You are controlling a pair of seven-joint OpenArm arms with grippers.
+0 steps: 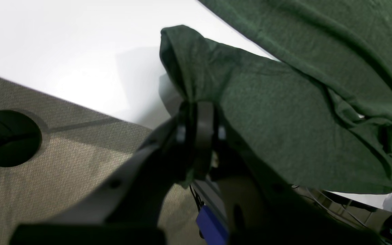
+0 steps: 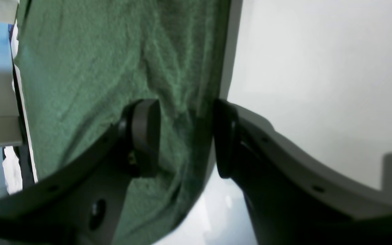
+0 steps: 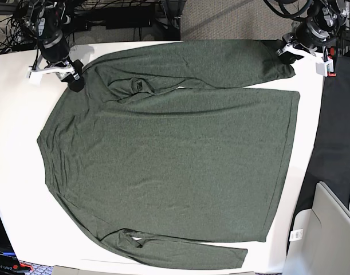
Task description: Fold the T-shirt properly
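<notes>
The dark green T-shirt [image 3: 169, 154] lies spread flat on the white table [image 3: 14, 172], with one long sleeve folded across its top and another along the bottom. My left gripper [image 1: 199, 132] is shut on the cuff end of the top sleeve [image 1: 189, 68], at the table's far right corner [image 3: 284, 50]. My right gripper [image 2: 185, 136] stands open at the shirt's far left shoulder [image 3: 76, 80]. Its two fingers straddle the shirt's edge [image 2: 182, 102], one pad [image 2: 145, 136] over the fabric and the other over bare table.
A black cloth [image 3: 341, 132] hangs beside the table's right edge, above a grey box [image 3: 323, 229] at the bottom right. Cables and arm bases crowd the far edge. Carpeted floor [image 1: 46, 190] shows below the table edge by the left gripper.
</notes>
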